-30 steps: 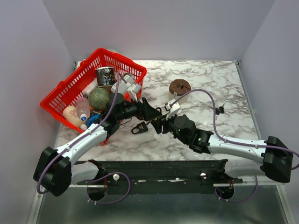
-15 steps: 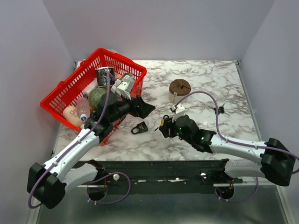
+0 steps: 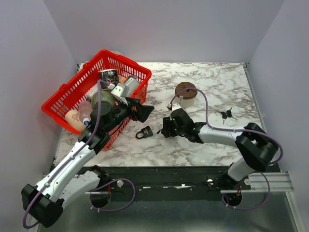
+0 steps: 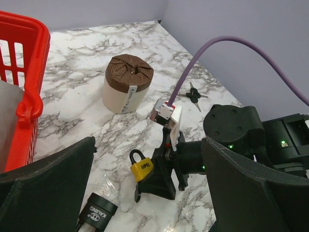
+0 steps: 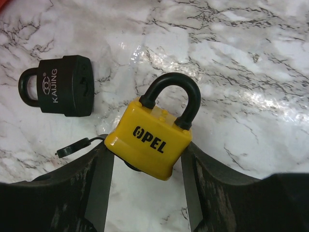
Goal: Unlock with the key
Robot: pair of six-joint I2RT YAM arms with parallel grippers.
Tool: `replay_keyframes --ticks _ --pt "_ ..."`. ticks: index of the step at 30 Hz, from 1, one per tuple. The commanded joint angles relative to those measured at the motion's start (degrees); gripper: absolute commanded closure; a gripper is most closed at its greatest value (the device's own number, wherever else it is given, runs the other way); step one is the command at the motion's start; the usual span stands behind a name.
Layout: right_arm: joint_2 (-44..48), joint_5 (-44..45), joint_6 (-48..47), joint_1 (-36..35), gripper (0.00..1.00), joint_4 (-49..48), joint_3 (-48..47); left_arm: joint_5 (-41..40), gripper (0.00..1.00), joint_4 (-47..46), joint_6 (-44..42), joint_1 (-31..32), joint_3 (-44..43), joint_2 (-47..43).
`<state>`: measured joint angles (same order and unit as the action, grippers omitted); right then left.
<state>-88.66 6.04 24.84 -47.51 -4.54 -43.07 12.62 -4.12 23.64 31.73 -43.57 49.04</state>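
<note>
The right gripper [image 5: 147,163] is partly closed on the yellow padlock [image 5: 152,135], pinching its body with the shackle pointing away from the fingers; the left gripper [image 3: 141,110] hangs fully spread and empty by the red basket [image 3: 72,78]; a black padlock [image 5: 60,92] lies just beside the yellow one. The key [image 3: 225,114] lies flat on the marble table [image 3: 212,82], well apart to the right; it has a silvery blade, a black head and a small ring. It looks light, stiff and slippery; it is best pinched by the head, leaving the blade free.

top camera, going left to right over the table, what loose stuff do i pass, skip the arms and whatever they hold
red basket → black padlock → brown-topped cylinder → key
</note>
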Motion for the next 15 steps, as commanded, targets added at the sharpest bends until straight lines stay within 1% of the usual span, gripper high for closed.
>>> replay_keyframes --ticks 1,7,9,10,11,13,14,15 --pt "-4.14 -1.04 0.21 0.22 0.99 0.05 -4.21 -1.29 0.01 0.69 -0.88 0.0 0.24 -0.08" --pt "-9.33 1.43 0.38 0.22 0.99 4.36 -8.34 -1.55 0.01 1.22 -0.79 0.0 -0.02 -0.17" --pt "-10.21 1.86 0.47 0.31 0.99 7.69 -9.22 -1.64 0.01 1.13 -0.7 -0.08 -0.02 -0.26" --pt "-10.74 1.87 0.47 0.31 0.97 8.4 -9.83 -1.64 0.01 1.31 -0.7 0.0 -0.02 -0.34" --pt "-11.09 1.78 0.47 0.4 0.9 9.45 -10.1 -1.55 0.01 1.31 -0.7 0.0 -0.02 -0.43" --pt "-11.44 2.04 0.56 0.4 0.82 10.42 -10.37 -1.46 0.01 1.22 -0.7 -0.08 -0.02 -0.43" --pt "-11.53 2.13 0.73 0.31 0.76 10.95 -10.46 -1.46 0.01 1.22 -0.61 0.0 -0.02 -0.52" --pt "-11.45 2.48 0.74 0.4 0.72 11.3 -10.37 -1.46 0.01 1.22 -0.52 0.0 -0.02 -0.43"
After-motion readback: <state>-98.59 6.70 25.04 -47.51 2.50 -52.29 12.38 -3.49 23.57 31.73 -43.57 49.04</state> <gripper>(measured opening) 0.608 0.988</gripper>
